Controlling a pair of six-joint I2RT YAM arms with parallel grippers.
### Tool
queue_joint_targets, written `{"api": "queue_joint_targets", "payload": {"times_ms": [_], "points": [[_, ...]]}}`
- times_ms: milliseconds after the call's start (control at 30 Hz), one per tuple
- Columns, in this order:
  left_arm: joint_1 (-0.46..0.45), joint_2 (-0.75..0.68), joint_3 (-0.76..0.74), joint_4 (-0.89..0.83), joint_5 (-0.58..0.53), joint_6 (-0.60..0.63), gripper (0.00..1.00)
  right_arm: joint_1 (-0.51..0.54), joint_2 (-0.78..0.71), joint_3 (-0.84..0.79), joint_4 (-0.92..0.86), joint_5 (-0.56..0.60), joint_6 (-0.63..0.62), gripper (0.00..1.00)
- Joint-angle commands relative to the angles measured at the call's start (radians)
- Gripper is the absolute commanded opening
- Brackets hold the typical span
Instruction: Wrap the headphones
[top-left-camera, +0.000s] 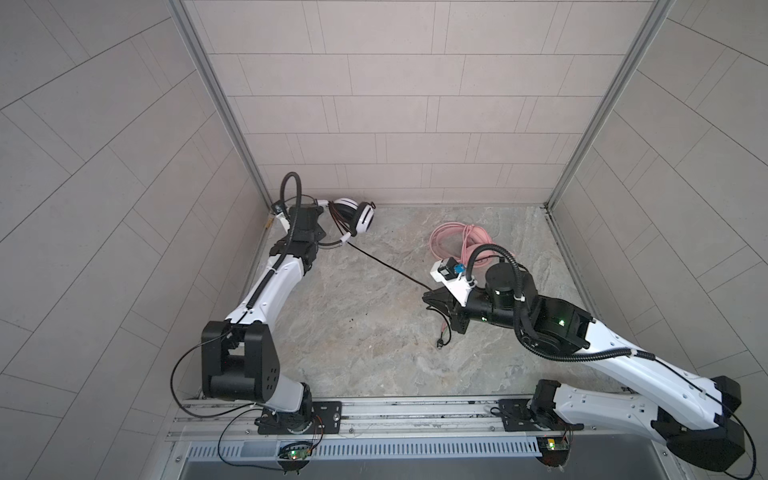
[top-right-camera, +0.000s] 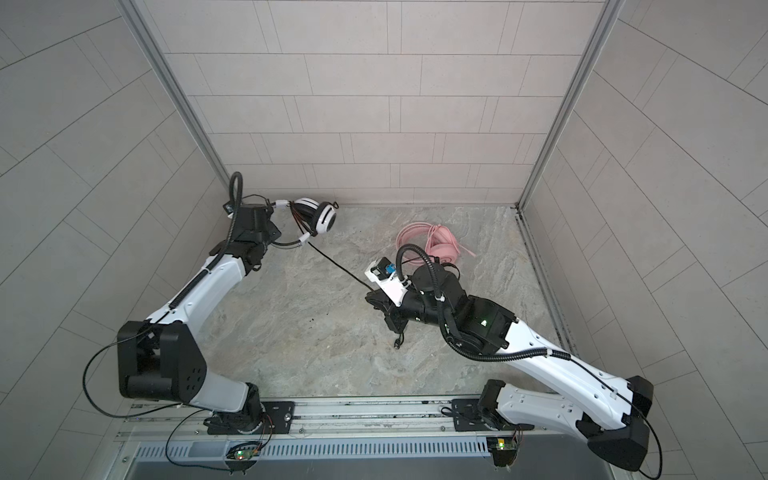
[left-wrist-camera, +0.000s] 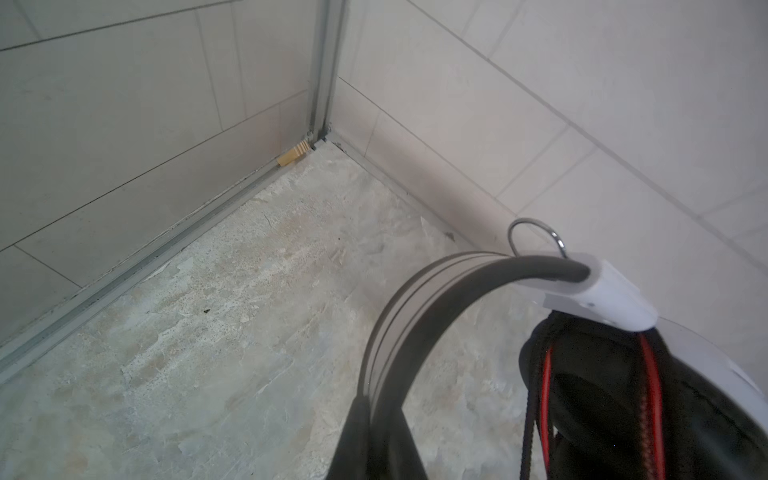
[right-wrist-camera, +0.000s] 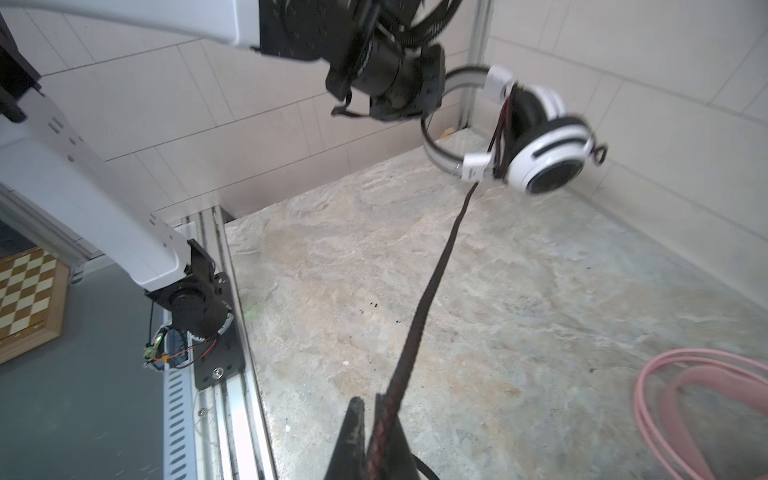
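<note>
The white-and-black headphones sit at about 11 o'clock on the counter, close to the far-left corner. In the right wrist view they appear to be held clear of the surface. Their ear cups lie together, with red and black strands bunched between them. The left gripper has its jaws closed on the headband, which passes between them in the left wrist view. From the lower white slider, the black cable runs in a straight, taut line toward 4 o'clock. It ends near the middle of the counter at the right gripper, whose jaws are pinched narrowly on it. The weave of the cable shows red flecks where it enters the jaws. Past the grip, a short loose tail drops toward 6 o'clock and ends in a small plug. The frames do not show whether the plug touches the counter. The pink headphones lie at about 1 o'clock, just beyond the right gripper. Their pink cable is heaped in loose loops over and around them, and the right arm partly hides them in both top views. A small tan block sits in the far-left corner where the tiled walls meet. A chessboard shows beyond the near rail in the right wrist view.
</note>
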Motion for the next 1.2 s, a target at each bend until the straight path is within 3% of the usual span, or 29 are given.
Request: {"api": "queue_joint_targets", "payload": {"times_ms": [0, 167, 300, 367, 467, 567, 700, 933, 1167], "points": [[-0.071, -0.036, 0.002, 0.096, -0.069, 0.102, 0.00, 0.005, -0.032, 0.064, -0.027, 0.117, -0.067, 0.06], [-0.158, -0.084, -0.061, 0.044, -0.034, 0.206, 0.00, -0.024, -0.005, 0.148, -0.033, 0.226, -0.098, 0.06], [-0.232, -0.125, -0.097, -0.033, 0.215, 0.319, 0.00, -0.078, 0.031, 0.231, -0.037, 0.239, -0.088, 0.06], [-0.283, -0.141, -0.099, -0.114, 0.270, 0.364, 0.00, -0.115, 0.054, 0.273, -0.037, 0.237, -0.089, 0.06], [-0.352, -0.179, -0.094, -0.228, 0.332, 0.439, 0.00, -0.226, 0.097, 0.335, -0.043, 0.161, -0.064, 0.06], [-0.397, -0.225, -0.089, -0.332, 0.372, 0.500, 0.00, -0.382, 0.147, 0.368, -0.015, 0.006, 0.018, 0.06], [-0.406, -0.293, -0.063, -0.464, 0.488, 0.584, 0.00, -0.514, 0.243, 0.389, 0.017, -0.128, 0.081, 0.06], [-0.402, -0.441, -0.053, -0.556, 0.603, 0.678, 0.00, -0.597, 0.360, 0.340, 0.009, -0.157, 0.090, 0.07], [-0.393, -0.517, -0.029, -0.449, 0.689, 0.579, 0.00, -0.609, 0.422, 0.246, 0.032, -0.201, 0.121, 0.07]]}}
